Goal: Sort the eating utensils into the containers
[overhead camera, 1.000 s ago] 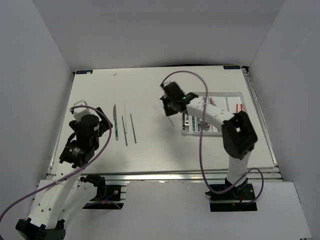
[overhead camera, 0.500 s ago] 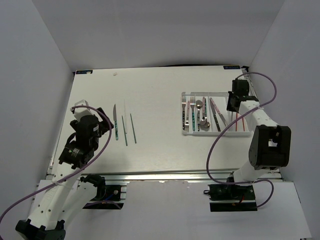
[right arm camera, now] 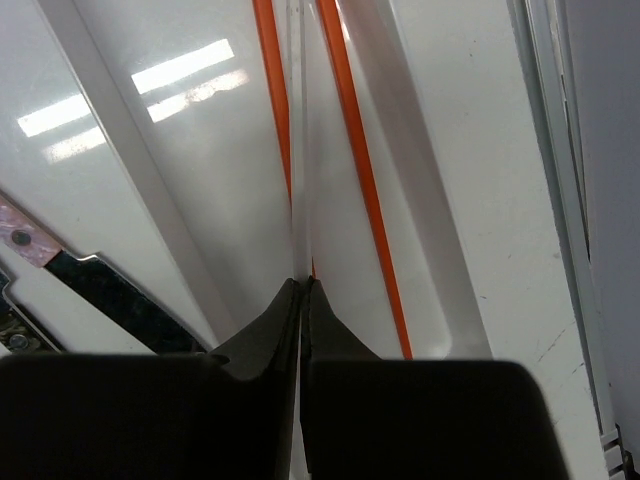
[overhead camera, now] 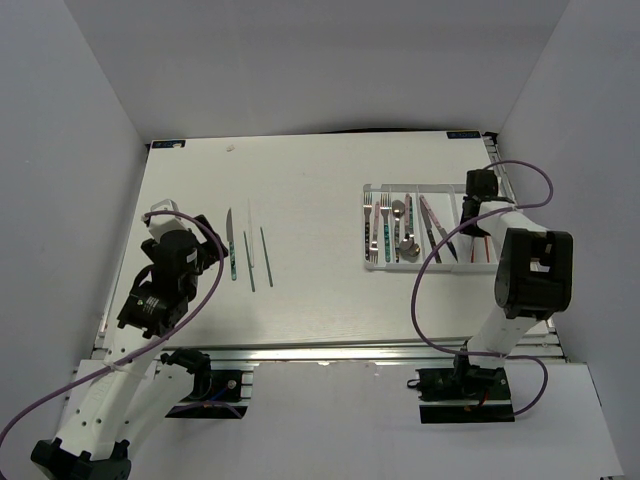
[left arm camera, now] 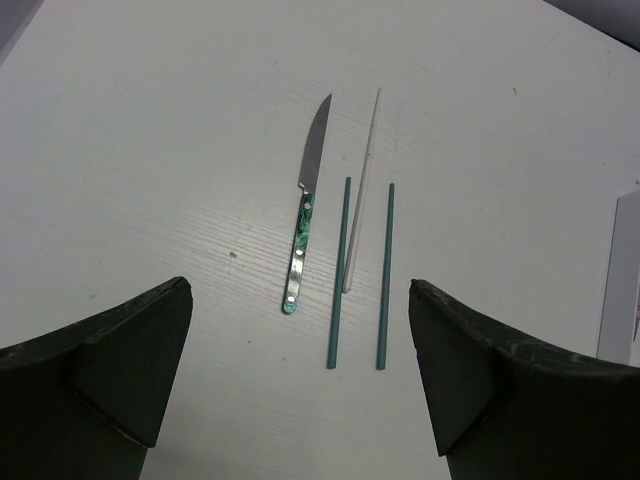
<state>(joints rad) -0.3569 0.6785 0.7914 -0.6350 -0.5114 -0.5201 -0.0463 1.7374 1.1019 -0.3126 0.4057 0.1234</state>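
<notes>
My right gripper [overhead camera: 478,198] [right arm camera: 303,285] is shut on a thin white chopstick [right arm camera: 297,170], low over the rightmost compartment of the white tray [overhead camera: 366,228]. Two red chopsticks [right arm camera: 355,170] lie in that compartment on either side of the white one. Forks [overhead camera: 372,236], spoons [overhead camera: 401,226] and knives [overhead camera: 436,228] fill the other compartments. On the table at the left lie a teal-handled knife [left arm camera: 305,215] [overhead camera: 231,250], a second white chopstick [left arm camera: 362,190] and two green chopsticks [left arm camera: 340,270]. My left gripper [left arm camera: 300,400] [overhead camera: 172,262] is open and empty, just short of them.
A pink handle [right arm camera: 14,236] and a dark knife handle [right arm camera: 110,290] lie in the compartment to the left of my right gripper. The table's right edge rail [right arm camera: 560,200] runs close beside the tray. The tray's corner shows in the left wrist view [left arm camera: 620,280].
My right arm swung from the middle of the table to the tray's rightmost compartment, carrying the white chopstick, then settled lower there. The left arm has not moved.
</notes>
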